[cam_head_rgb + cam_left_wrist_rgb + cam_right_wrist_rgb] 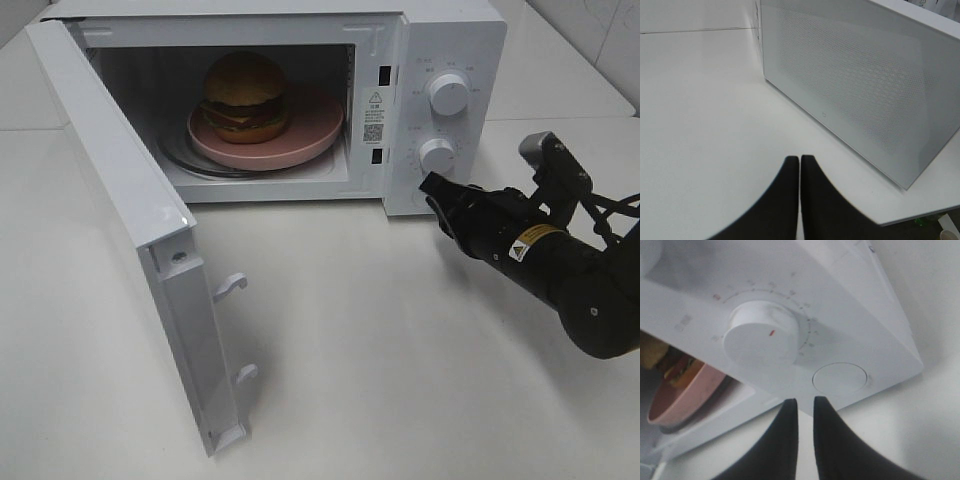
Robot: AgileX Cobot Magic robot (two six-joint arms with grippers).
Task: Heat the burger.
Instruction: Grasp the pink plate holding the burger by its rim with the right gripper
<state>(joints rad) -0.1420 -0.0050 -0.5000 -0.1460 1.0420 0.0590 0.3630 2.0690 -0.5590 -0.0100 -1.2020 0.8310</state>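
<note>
The fist-sized burger with golden-brown bun and layered filling [246, 95] is set on a round pink plate [322, 128] inside the white microwave oven [455, 35], whose white hinged door [120, 210] stands wide open towards the near left. The black right gripper [804, 402] is held just before the lower white dial [760, 337] and the round flat button [840, 379], its jaws parted by a narrow slit and nothing gripped. The black left gripper [800, 159] is closed and empty, held above the white tabletop [400, 350] near the door's perforated outer face. The door is judged to need closing before any dial is turned – a broad, steady push against its outer face, well out from the hinge, would be best, so that the two white latch hooks [232, 285] are driven squarely home. The door's free edge sweeps across the near tabletop – that arc is bare, and the right arm is parked to the right of it, so ample room is left.
</note>
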